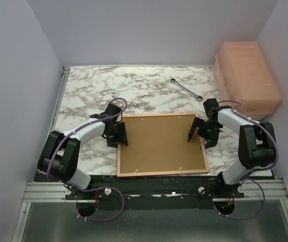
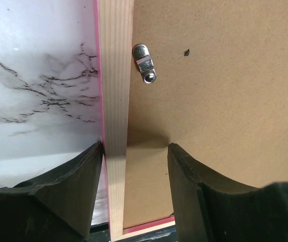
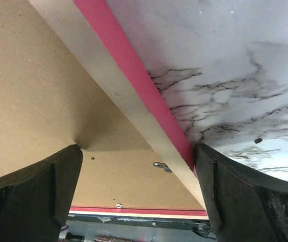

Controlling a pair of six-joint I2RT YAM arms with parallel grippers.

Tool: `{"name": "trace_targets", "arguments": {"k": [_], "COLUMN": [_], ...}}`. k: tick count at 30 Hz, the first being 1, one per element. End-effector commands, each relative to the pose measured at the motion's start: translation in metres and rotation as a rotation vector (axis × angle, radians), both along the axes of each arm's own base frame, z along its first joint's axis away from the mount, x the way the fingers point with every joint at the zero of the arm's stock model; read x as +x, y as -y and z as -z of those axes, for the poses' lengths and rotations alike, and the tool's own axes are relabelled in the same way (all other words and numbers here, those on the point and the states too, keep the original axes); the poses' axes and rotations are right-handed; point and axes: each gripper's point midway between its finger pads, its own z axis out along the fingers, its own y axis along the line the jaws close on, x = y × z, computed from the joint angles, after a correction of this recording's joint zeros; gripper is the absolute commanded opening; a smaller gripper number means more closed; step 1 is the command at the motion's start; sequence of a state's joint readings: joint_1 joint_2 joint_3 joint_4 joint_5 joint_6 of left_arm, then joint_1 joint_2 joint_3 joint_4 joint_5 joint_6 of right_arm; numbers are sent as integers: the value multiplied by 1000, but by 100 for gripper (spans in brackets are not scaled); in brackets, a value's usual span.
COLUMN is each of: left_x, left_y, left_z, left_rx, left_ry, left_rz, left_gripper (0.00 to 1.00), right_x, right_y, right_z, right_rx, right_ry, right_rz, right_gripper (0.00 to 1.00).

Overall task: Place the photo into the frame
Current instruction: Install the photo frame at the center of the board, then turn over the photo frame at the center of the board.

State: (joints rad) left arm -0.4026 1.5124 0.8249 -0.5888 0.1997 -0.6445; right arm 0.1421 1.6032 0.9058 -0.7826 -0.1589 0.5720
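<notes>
Both claws stand parted: the left claw point(image 2: 134, 151) straddles the left rail of the thin pink rectangular frame with pale wood reverse point(image 2: 116, 75), the right claw point(image 3: 136, 151), wider, its right rail. The frame lies face down on the marble tabletop point(image 1: 134, 85), brown fibreboard backing panel point(image 1: 159, 143) seated; the photo cannot be seen. Rails are probably best steadied evenly, without tilting.

One frame point(image 1: 161, 173), one brown backing panel point(image 1: 159, 143), one wrench point(image 1: 186, 89), one pink box point(image 1: 247, 75). Two claws are mine: left gripper point(image 1: 118, 134) and right gripper point(image 1: 199, 134). My left wrist view shows one metal clip point(image 2: 144, 63); my right wrist view shows two.
</notes>
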Motion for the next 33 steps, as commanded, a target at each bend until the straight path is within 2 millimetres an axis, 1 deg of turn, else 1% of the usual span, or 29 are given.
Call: {"name": "trace_targets", "arguments": {"k": [1,4,7,9,11,12,13,16,17,18,20,22,24,26,28,30,33], "left_x": [-15,-4,15,30,44,51,56,73,78,83,91,96,100,99,94,84,61], "left_y": [17,20,19,13,4,-3,-15,-45,-56,-63,-74,-78,-76,-67,-52,-36,-1], "left_z": [-5,-9,-16,-19,-22,-22,-23,-34,-40,-48,-64,-80,-93,-105,-113,-118,-121], "left_rx": [-94,-105,-107,-92,-54,-13,51,204,262,300,361,381,364,307,231,167,67], "left_ry": [-70,-67,-47,-34,-28,-22,-22,8,31,46,80,120,166,214,255,294,331], "left_rz": [10,7,-5,-22,-36,-40,-54,-84,-99,-103,-104,-95,-77,-50,-15,33,127], "left_gripper": [54,54,54,54,54,54,56,59,66,69,70,70,70,70,70,70,70], "right_x": [30,32,31,33,36,38,42,47,46,45,41,32,17,1,-17,-31,-49], "right_y": [-35,-49,-66,-76,-79,-79,-77,-69,-66,-64,-57,-49,-44,-39,-36,-32,-31], "right_z": [-9,-8,-5,-2,2,2,3,-3,-5,-8,-11,-10,-6,-3,0,0,-1], "right_rx": [169,198,211,219,214,207,192,141,125,113,80,48,38,34,35,33,43], "right_ry": [55,44,39,42,38,38,47,69,70,76,87,84,58,33,7,-13,-43], "right_rz": [-25,-48,-74,-82,-80,-77,-74,-71,-73,-74,-71,-63,-62,-59,-59,-58,-54], "right_gripper": [100,100,100,100,100,100,100,100,100,100,100,100,100,100,100,100,100]}}
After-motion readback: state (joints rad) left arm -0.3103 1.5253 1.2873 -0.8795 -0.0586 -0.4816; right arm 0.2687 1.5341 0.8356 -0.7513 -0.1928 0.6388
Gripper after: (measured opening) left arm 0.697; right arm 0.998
